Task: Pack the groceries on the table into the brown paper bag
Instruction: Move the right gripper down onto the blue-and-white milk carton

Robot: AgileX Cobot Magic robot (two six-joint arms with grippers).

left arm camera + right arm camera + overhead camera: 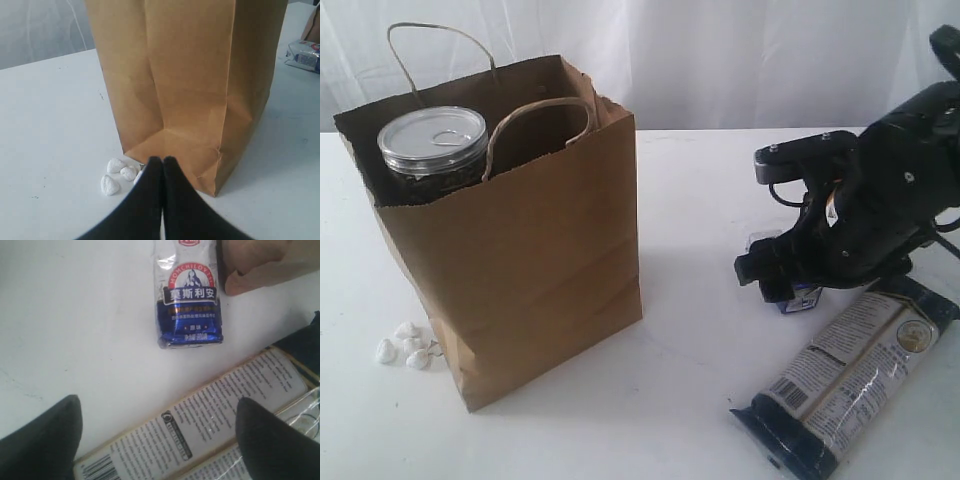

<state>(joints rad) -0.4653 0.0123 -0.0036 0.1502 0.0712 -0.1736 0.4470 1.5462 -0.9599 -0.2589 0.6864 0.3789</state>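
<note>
1. Exterior view: the brown paper bag (520,250) is standing upright on the table (670,420), with a pull-tab can (432,145) sitting in its mouth. One handle (535,130) is drooping across the opening and could be snagging whatever drops in. Well right of the bag, the right tool (775,272) is hovering wide over the small blue-white carton (798,297).
2. Left wrist view: the left tool (163,165) is sitting pinched together, holding nothing, near the bag's base beside white pebbles (117,172).
3. Right wrist view: the carton is lying just beside the long dark-blue packet (210,425) and a brown pouch (265,265). The wide fingers (45,435) are straddling the packet, so closing here is likely risking the wrong item.
</note>
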